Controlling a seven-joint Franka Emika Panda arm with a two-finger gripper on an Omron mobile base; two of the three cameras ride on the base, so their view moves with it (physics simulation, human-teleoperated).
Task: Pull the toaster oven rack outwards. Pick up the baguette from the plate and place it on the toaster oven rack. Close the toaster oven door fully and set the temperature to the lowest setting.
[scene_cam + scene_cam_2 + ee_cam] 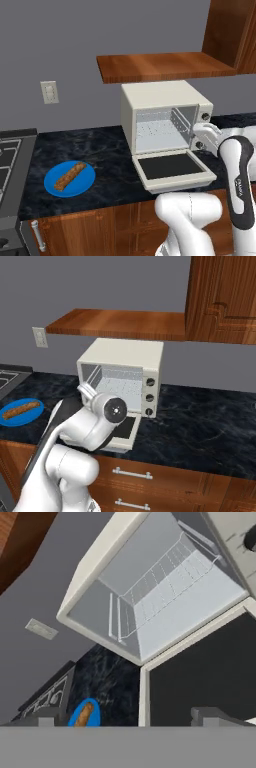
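- I see the baguette (70,176) lying on the blue plate (85,183), left on the counter (110,145).
- Toaster oven (150,100) centre; its door (172,167) lies flat open, rack (160,131) inside the cavity.
- Gripper (204,134) beside the knobs, fingers spread, holding nothing.

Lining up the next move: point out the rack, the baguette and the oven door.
toaster oven rack (165,587), hand view, wire grid middle.
baguette (70,176), left base view, crust middle.
toaster oven door (170,166), left base view, glass pane.

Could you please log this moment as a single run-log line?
oven door: open flat | rack: still inside | bread: on plate | claw: open, empty, at oven mouth
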